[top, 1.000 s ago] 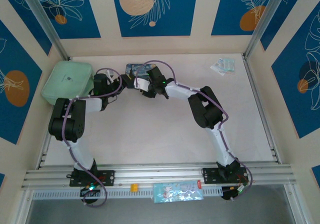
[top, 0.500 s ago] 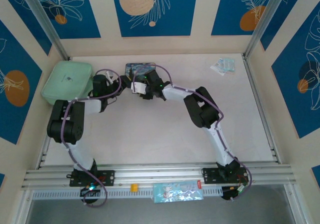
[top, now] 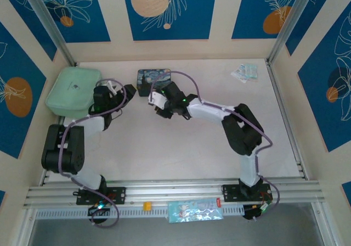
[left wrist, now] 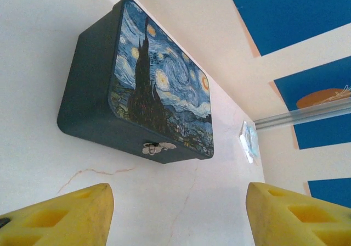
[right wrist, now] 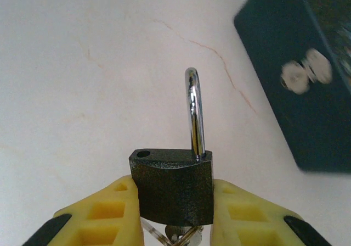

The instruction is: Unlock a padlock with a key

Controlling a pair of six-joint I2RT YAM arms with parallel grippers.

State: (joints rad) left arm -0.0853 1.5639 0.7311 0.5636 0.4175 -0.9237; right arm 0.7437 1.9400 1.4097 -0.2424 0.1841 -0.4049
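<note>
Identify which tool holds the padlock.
The right tool: its yellow fingers clamp the dark padlock, while the left tool stands open and empty, facing the starry-night tin.

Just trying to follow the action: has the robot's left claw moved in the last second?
Yes. The left gripper has pulled back to the left, away from the painted tin and nearer the green box.

Two arms (top: 211, 111), one padlock (right wrist: 173, 188), one painted tin (top: 153, 79), one green case (top: 74, 89) upper left, one small packet (top: 244, 71) upper right, one printed pouch (top: 194, 210) and one yellow block (top: 146, 206) at bottom centre
</note>
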